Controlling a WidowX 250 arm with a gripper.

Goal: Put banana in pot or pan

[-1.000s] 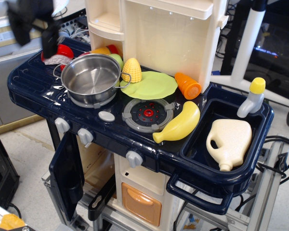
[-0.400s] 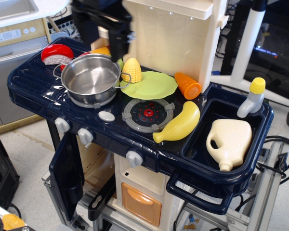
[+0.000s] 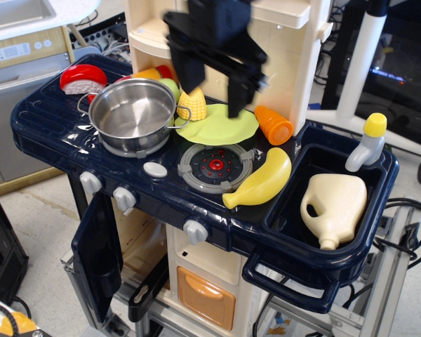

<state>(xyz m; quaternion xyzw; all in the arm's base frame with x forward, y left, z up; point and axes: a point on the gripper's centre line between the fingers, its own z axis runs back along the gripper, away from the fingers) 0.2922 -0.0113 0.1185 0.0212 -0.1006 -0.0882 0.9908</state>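
The yellow banana (image 3: 261, 180) lies on the dark blue toy stove top, right of the round burner (image 3: 215, 167). The shiny steel pot (image 3: 132, 114) stands empty at the left on the stove. My gripper (image 3: 214, 95) is black and blurred, open and empty, hanging above the green plate, between the pot and the banana. Its two fingers (image 3: 236, 95) point down, wide apart.
A corn cob (image 3: 191, 103) and a light-green plate (image 3: 221, 125) lie behind the burner. An orange carrot (image 3: 274, 125) lies right of the plate. A cream jug (image 3: 335, 206) sits in the sink (image 3: 289, 219), by a yellow-topped grey faucet. A red item (image 3: 83, 77) lies far left.
My gripper has swept from the far upper left to the right, past the pot, and now hangs over the green plate. Nothing else has moved.
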